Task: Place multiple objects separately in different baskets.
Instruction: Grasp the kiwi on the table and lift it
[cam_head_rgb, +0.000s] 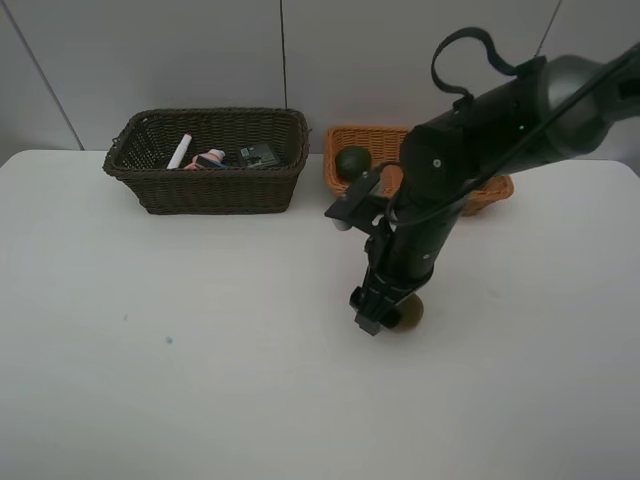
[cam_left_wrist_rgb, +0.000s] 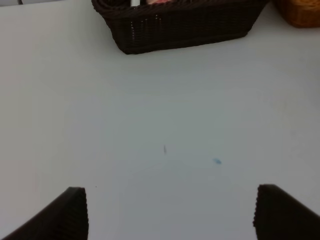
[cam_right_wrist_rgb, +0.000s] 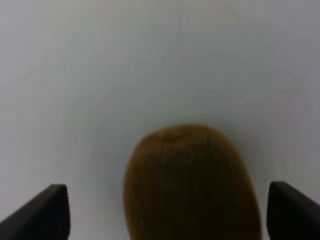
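- Sorting looks close to finished: only the brown kiwi (cam_right_wrist_rgb: 192, 185) is seen lying loose on the white desk (cam_head_rgb: 180, 380), well in front of the light orange basket (cam_head_rgb: 495, 192) and apart from it.
- The right end effector (cam_right_wrist_rgb: 165, 212) hangs low over the kiwi, its two dark fingers spread wide on either side of the fruit and not touching it; from the high camera the arm hides most of the kiwi, leaving just a brown edge showing beside the fingertips.
- The dark brown basket (cam_head_rgb: 205, 185), to the left of the orange one, holds the white marker with red tip (cam_head_rgb: 180, 151), the small pink white-capped bottle (cam_head_rgb: 211, 158) and the dark green rectangular bottle (cam_head_rgb: 259, 154); a blue eraser cannot be made out among them.
- The light orange basket shows the green round fruit (cam_head_rgb: 352, 162) at its near-left corner; the rest of its inside is blocked by the right arm.
- The left end effector (cam_left_wrist_rgb: 170, 212) hovers spread and empty over bare desk, in front of the dark brown basket.
- Judged from this, what remains is closing on the kiwi and carrying it to the orange basket.
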